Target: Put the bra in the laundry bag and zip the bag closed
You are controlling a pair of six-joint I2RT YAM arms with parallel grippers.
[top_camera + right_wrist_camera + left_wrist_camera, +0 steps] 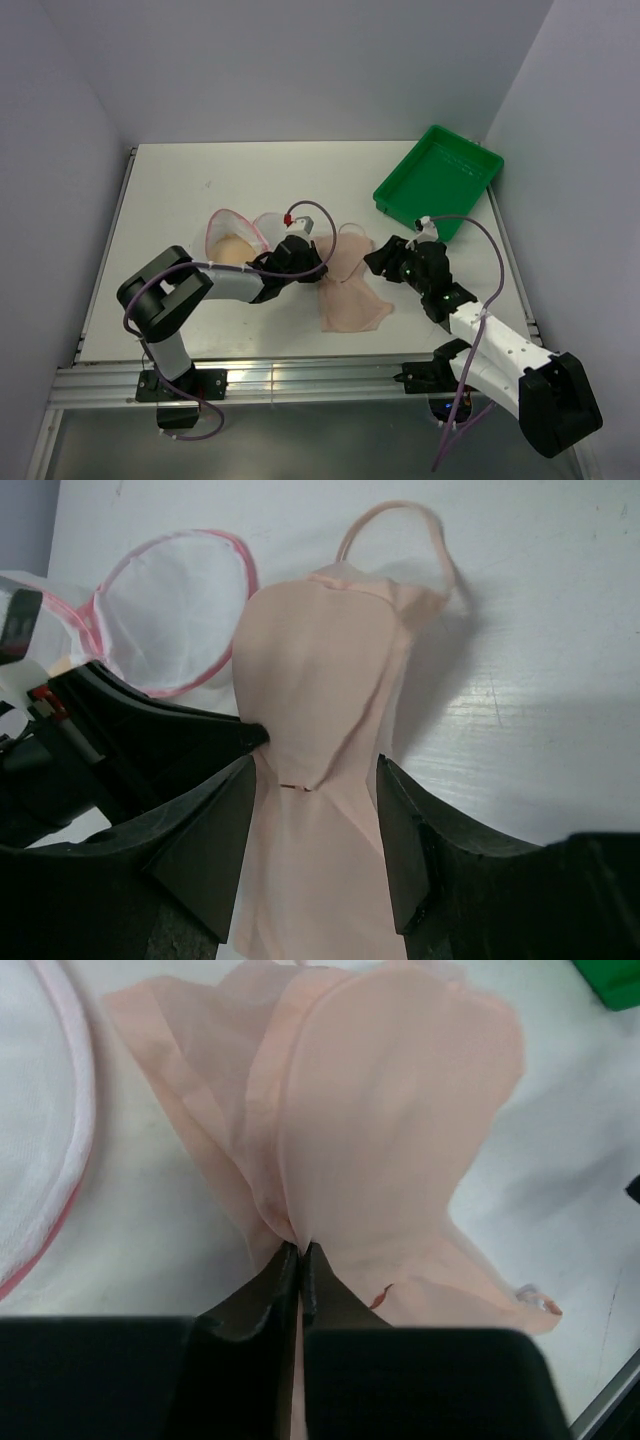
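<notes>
The bra (350, 285) covers the middle of the surface (170, 190), and there my left fingers (265, 1295) crowd close beside my right fingers (200, 850). The laundry bag (232, 235) sits just left of them, blocking that side. The green tray (440, 180) fills the far right corner; the far left of the surface lies open for passing.

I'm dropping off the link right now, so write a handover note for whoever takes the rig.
Left gripper: shut, pinching the bra fabric near its middle.
Right gripper: open, jaws either side of the bra, not gripping.
Bra: on the table, outside the laundry bag.
Bag: unzipped and open, just left of the bra in the top view.
Done: bra pinched.
Left: move it into the bag, zip shut.
</notes>
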